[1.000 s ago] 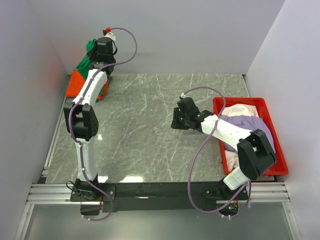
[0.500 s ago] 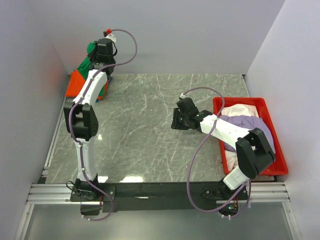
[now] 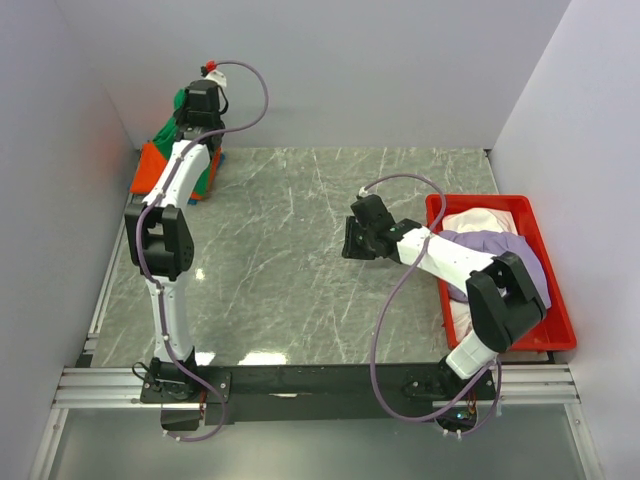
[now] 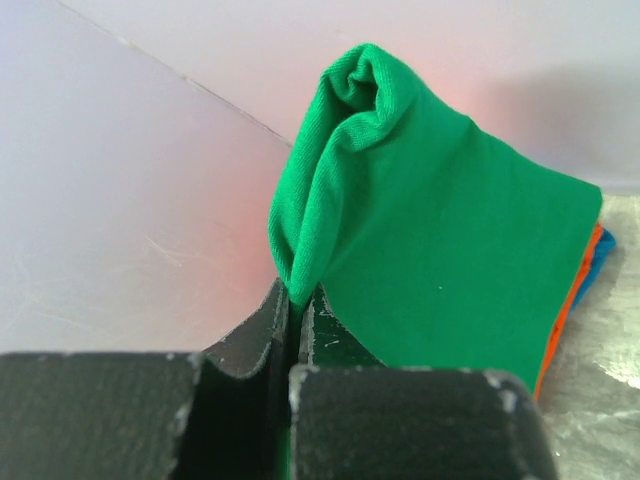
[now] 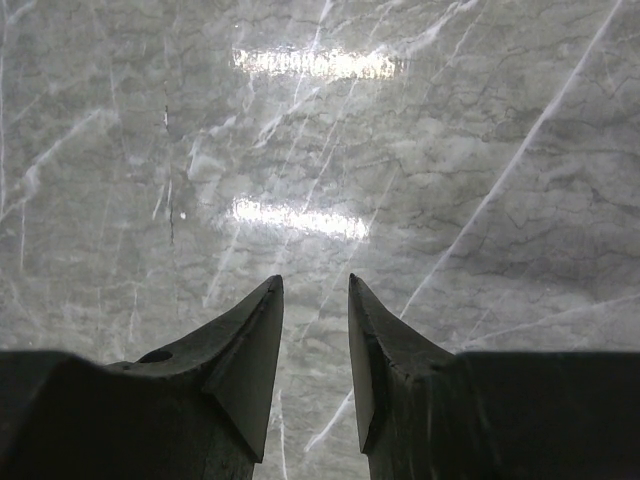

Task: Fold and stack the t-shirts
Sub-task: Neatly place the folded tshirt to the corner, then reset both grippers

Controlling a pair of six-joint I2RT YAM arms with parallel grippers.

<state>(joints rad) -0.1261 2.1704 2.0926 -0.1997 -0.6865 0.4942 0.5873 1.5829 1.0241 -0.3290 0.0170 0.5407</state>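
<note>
Still clamped tight on the green t-shirt (image 4: 440,250), left gripper (image 4: 297,305) has edged deeper into the far-left corner, above the orange t-shirt (image 3: 150,168); right gripper (image 5: 315,300) barely shifted, jaws partly apart, empty, over the table (image 5: 450,150).

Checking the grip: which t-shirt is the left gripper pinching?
The bright green t-shirt, clamped in the left gripper; the orange t-shirt and blue t-shirt lie beneath it.

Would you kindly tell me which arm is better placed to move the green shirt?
Left: the left hand is shut on the green shirt at the far left; the right hand hangs open over bare table.
</note>
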